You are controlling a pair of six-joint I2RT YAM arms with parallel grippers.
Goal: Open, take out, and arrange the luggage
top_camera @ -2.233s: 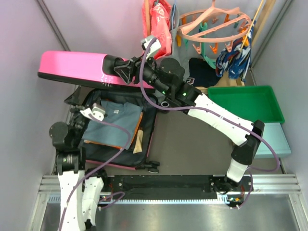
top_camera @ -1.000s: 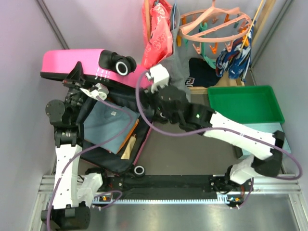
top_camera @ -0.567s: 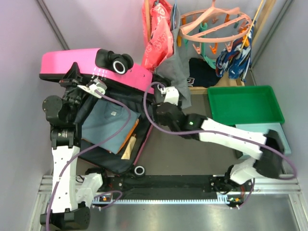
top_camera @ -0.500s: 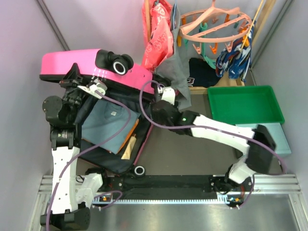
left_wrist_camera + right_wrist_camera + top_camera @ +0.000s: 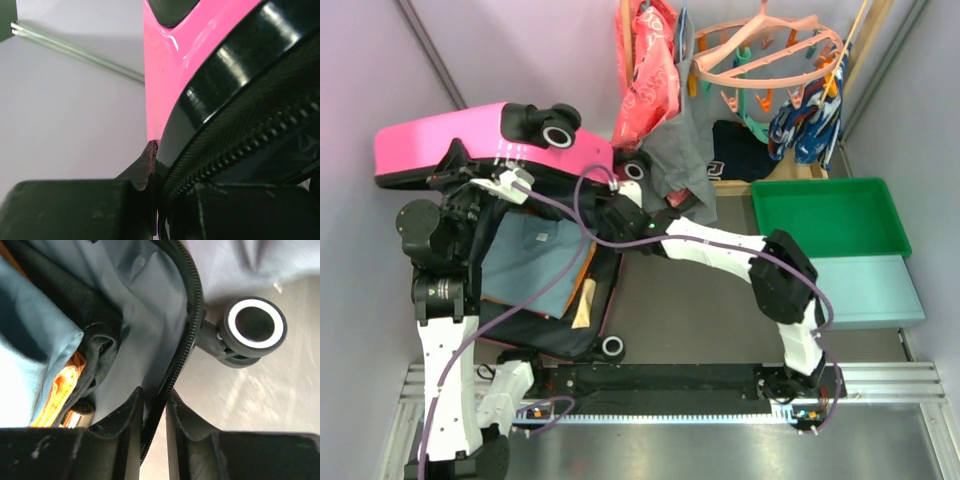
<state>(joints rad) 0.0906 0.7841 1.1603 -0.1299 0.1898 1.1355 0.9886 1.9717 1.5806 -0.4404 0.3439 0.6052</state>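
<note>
open luggage (image 5: 480, 140) holds a blue garment (image 5: 535, 255); left gripper (image 5: 162, 185) pinches its lid rim. right gripper (image 5: 154, 410) pinches its zipper edge.

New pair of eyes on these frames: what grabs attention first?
The hot-pink hard-shell suitcase at far left, lid tilted up over folded blue-grey clothing. The left gripper pinches the lid's rim; the right gripper clamps the lower shell's zipper edge near a black wheel.

Left gripper (image 5: 164, 196), right gripper (image 5: 154, 412) — apparently clamped
</note>
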